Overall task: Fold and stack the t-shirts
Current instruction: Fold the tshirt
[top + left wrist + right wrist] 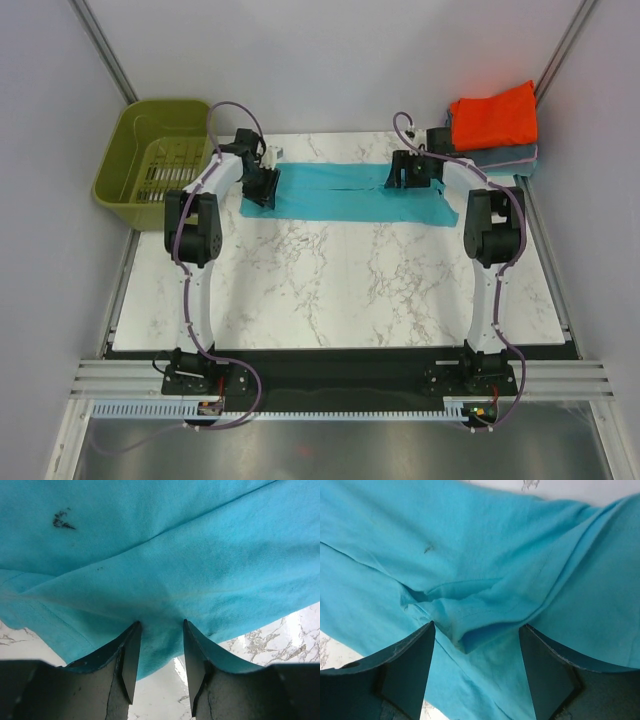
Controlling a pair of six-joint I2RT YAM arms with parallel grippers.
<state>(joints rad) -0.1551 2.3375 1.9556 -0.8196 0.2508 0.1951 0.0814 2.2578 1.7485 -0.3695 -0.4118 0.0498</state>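
A teal t-shirt lies as a long flat strip across the far part of the table. My left gripper stands at its left end. In the left wrist view my left gripper is open, its tips touching the teal cloth just past the hem. My right gripper is over the strip's right part. In the right wrist view it is wide open, with a raised fold of the teal cloth between the tips. An orange-red folded t-shirt rests on a grey-blue folded one at the back right.
An olive-green plastic basket stands on the table's back left corner. White marble tabletop stretches from the teal strip to the near edge. Grey walls close in the left, right and back.
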